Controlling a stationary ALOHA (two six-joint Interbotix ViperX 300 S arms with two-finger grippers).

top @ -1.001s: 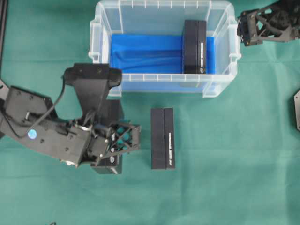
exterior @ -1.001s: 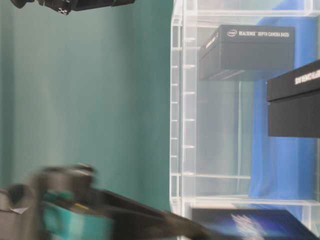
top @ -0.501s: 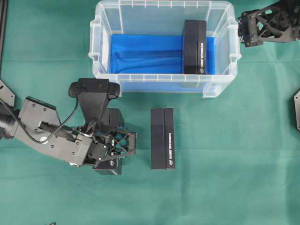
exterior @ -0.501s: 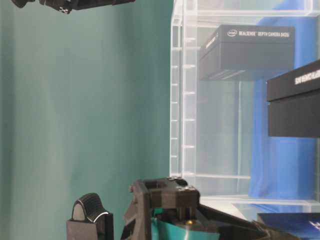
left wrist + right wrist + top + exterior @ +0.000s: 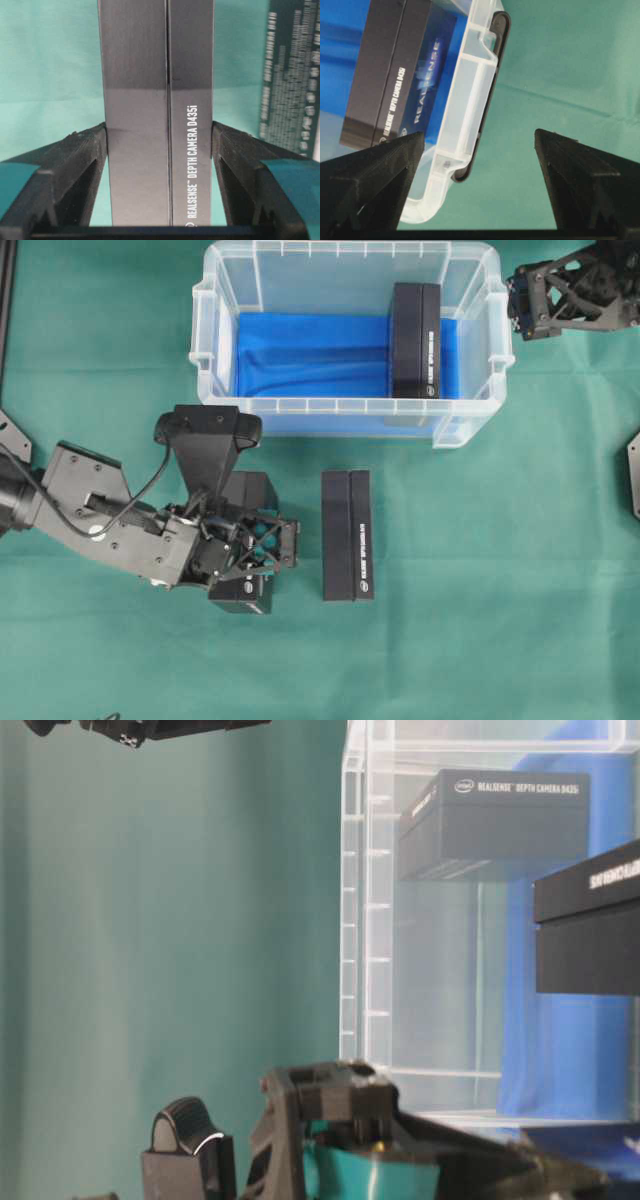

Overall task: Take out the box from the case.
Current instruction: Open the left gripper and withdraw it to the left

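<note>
Case (image 5: 205, 360) at 12 o'clock, one box (image 5: 416, 340) inside; left gripper (image 5: 262, 552) clamped on a second box (image 5: 155, 125); right gripper (image 5: 479, 200) spread wide, holding nothing

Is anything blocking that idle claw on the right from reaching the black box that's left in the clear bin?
Nothing visible lies on the box in the case, and the case has no lid. The right gripper hangs open just outside the case's right wall, so that wall stands between them; it would probably reach over the rim.

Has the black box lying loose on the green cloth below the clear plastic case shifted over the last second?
No. The loose black box sits at the same spot below the clear plastic case; only the left gripper beside it has moved.
</note>
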